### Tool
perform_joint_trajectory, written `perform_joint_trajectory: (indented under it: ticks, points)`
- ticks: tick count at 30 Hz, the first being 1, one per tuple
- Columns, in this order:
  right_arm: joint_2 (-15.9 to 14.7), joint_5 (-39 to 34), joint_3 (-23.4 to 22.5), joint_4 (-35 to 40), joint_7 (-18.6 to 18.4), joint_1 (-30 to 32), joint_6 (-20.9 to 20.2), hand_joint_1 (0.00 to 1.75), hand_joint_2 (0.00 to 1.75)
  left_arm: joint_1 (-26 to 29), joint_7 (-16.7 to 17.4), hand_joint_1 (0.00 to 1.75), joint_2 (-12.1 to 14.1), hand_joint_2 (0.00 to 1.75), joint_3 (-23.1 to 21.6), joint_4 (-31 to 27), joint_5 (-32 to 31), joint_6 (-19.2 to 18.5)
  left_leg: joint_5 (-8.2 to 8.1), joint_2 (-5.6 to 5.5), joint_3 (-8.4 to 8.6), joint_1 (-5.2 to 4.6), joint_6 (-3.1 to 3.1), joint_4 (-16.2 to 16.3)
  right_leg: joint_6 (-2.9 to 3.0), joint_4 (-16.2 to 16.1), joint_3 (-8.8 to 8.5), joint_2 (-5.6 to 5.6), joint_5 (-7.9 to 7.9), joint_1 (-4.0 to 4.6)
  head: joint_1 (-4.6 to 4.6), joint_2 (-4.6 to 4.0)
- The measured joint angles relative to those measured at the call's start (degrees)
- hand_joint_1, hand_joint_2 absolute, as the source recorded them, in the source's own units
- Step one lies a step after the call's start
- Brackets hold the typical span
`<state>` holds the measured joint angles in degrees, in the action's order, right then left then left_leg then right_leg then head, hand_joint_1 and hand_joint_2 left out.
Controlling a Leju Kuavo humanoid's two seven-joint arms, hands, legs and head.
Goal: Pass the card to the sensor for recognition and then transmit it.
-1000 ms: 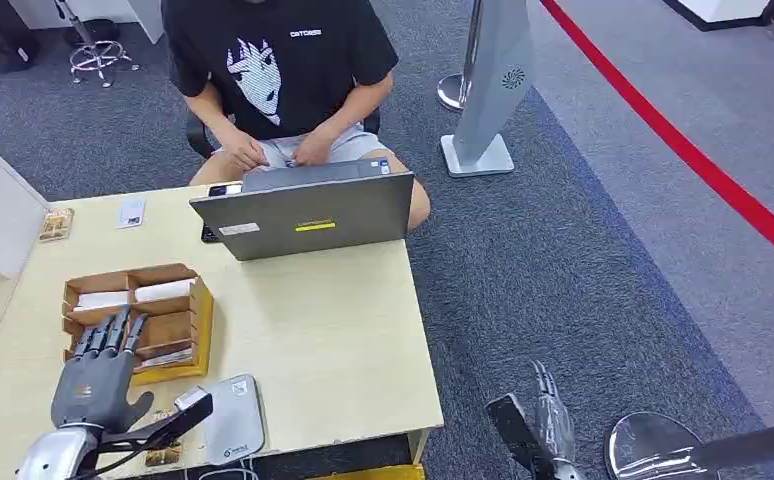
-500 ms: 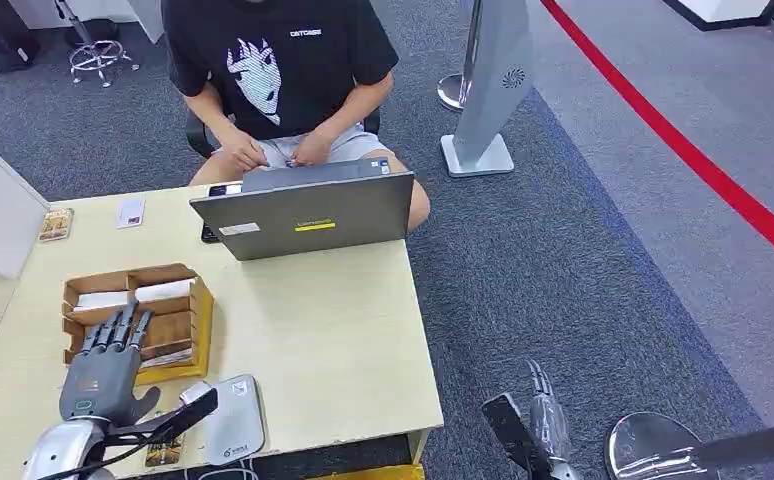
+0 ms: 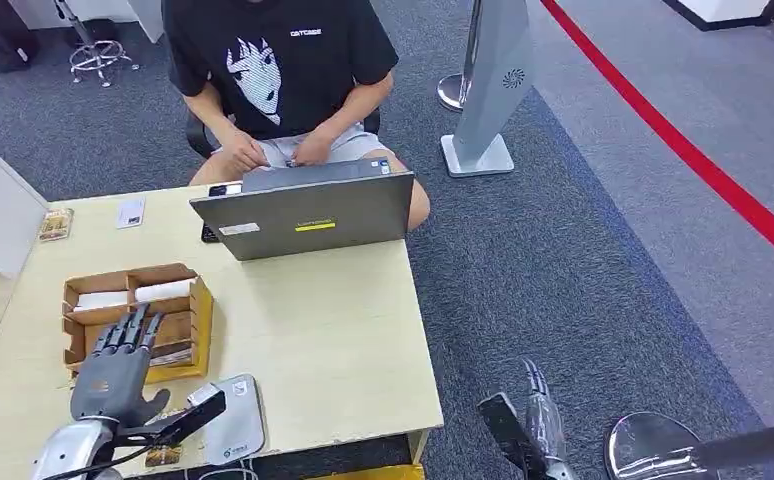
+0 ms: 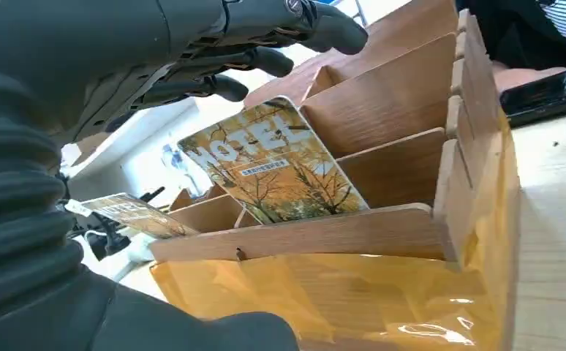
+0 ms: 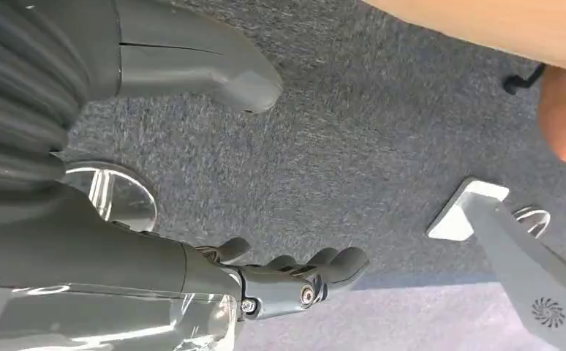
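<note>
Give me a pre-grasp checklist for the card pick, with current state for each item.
1. Left hand over the wooden card holder: ok, fingers spread above its near compartments.
2. Left hand free: ok, holds nothing.
3. Hotel card reachable: ok, it leans upright in a slot just below the fingers.
4. Fingers touching the card: not ok, a gap remains.
5. Card reader unobstructed: cannot tell, the wrist partly hides it.
6. Right hand out of the way: ok, hanging beside the table.
</note>
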<state>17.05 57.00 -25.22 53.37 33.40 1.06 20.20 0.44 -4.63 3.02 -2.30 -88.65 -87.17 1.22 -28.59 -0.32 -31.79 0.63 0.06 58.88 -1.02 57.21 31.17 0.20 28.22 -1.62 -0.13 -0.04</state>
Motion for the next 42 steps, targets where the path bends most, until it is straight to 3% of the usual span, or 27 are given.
perform_joint_trajectory:
  ticks: [4,5,6,16,20,26,30,42]
  points:
    - [-0.04,0.0,0.33,-0.17,-0.11,-0.06,0.11,0.0,1.75,0.08,0.02,0.0,0.02,1.75,-0.09,0.0,0.13,0.07,0.0,0.0,0.0,0.0,0.0,0.0,0.0,0.0,0.0,-0.01,0.0,0.0,0.0,0.0]
    - [-0.04,0.0,0.35,-0.17,-0.17,-0.06,0.13,0.0,1.75,0.09,0.02,0.38,0.02,1.75,-0.09,0.0,0.13,0.07,0.0,0.0,0.0,0.0,0.0,0.0,0.0,0.0,0.0,-0.01,0.0,0.0,-0.02,0.0]
    - [-0.04,0.0,0.37,-0.22,-0.17,-0.07,0.15,0.0,1.75,0.09,0.02,1.75,0.02,1.75,-0.09,0.0,0.15,0.07,0.0,0.0,0.0,0.0,0.0,0.0,0.0,0.0,0.0,0.0,0.0,0.0,0.0,0.0]
    - [-0.09,2.39,1.11,-0.48,-0.26,-0.14,2.78,0.0,1.75,0.33,-0.18,1.75,-2.71,1.75,0.04,-0.7,-0.79,0.18,0.0,-0.01,-0.01,-0.01,0.0,0.01,-0.03,0.0,-0.01,0.0,-0.02,-0.01,-0.02,0.0]
    - [-0.13,4.41,2.16,-0.7,-0.7,-0.29,5.13,0.0,1.75,0.3,-0.7,1.75,-3.19,1.75,0.63,-1.03,-1.72,1.72,0.0,0.0,0.0,0.0,0.0,0.01,-0.03,0.0,0.0,0.0,-0.02,-0.01,-0.02,0.0]
    - [-0.22,4.76,3.21,-1.09,-1.25,-0.39,5.29,0.0,1.75,0.29,-2.73,1.75,-3.69,1.75,1.03,-3.86,0.33,6.36,0.01,0.0,0.0,0.0,0.01,0.01,-0.03,0.0,0.0,0.0,-0.02,0.0,0.0,0.0]
    - [-0.24,4.76,3.43,-1.18,-1.29,-0.39,5.27,0.0,1.75,-0.28,-3.04,1.75,-3.98,1.75,1.03,-7.46,0.96,6.56,0.01,-0.01,-0.01,0.0,0.02,0.01,-0.03,0.0,0.0,-0.01,-0.02,0.0,-0.02,0.0]
    - [-0.24,4.85,3.5,-1.27,-1.4,-0.39,5.18,0.0,1.75,-4.03,0.07,1.75,-1.88,1.75,1.4,-10.05,0.89,5.24,0.02,-0.01,0.0,0.0,0.01,0.01,-0.02,0.01,0.0,0.0,-0.03,0.0,0.0,0.0]
